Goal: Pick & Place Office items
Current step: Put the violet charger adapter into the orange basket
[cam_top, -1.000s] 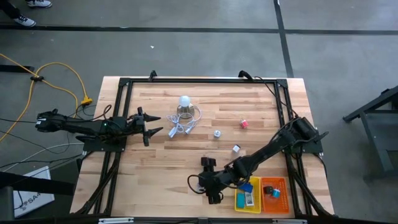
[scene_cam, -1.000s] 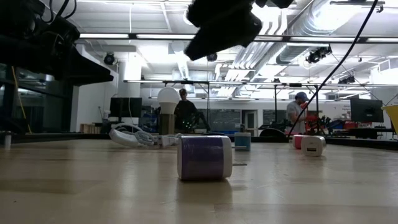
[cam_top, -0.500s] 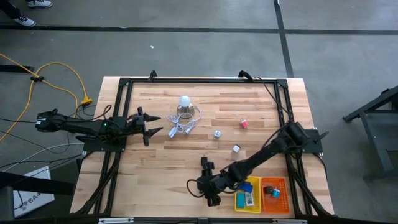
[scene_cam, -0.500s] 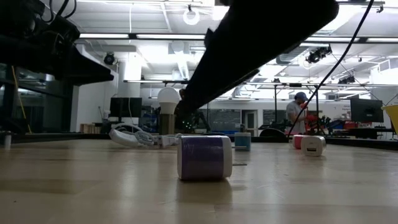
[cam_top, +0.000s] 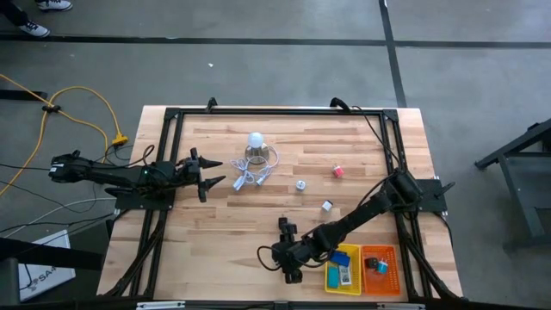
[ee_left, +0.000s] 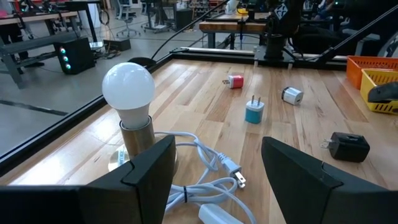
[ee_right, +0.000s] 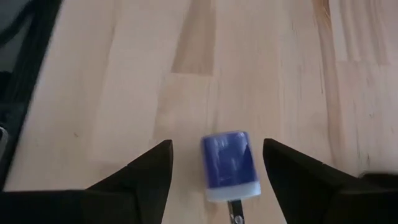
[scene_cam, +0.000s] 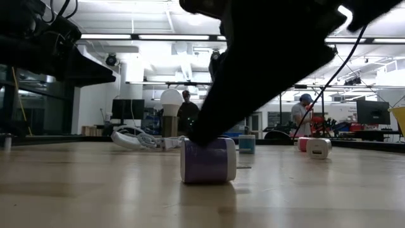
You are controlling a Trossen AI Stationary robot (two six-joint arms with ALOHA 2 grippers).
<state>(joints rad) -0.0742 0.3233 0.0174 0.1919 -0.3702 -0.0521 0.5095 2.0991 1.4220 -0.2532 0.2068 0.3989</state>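
Office items lie scattered on the wooden table (cam_top: pixel 224 232): a blue-and-white plug piece (ee_right: pixel 229 165) rests on its side on the bare boards near the front edge, seen in the low view as a purple-blue cylinder with a white end (scene_cam: pixel 208 160); the right gripper (cam_top: pixel 288 263) hangs directly over it with its two fingers (ee_right: pixel 140 174) spread wide and released, the piece lying between them, ungrasped; whether either finger touches it cannot be told. Farther back lie a pink cube (cam_top: pixel 338 171), a small teal plug (ee_left: pixel 254 110), a white-and-grey cylinder (ee_left: pixel 291 94) and a black adapter (ee_left: pixel 348 146), all apart from one another. At the front right corner a yellow mesh tray (cam_top: pixel 331 280) holds blue and white pieces, and an orange mesh tray (cam_top: pixel 392 258) touching its right side holds further small bits. The left gripper (cam_top: pixel 207 172) waits at the table's left edge, fingers released and empty, facing a white bulb on a metal base (ee_left: pixel 129 102) with a looped white cord (ee_left: pixel 205 177). Two people (scene_cam: pixel 304 114) stand in the room beyond
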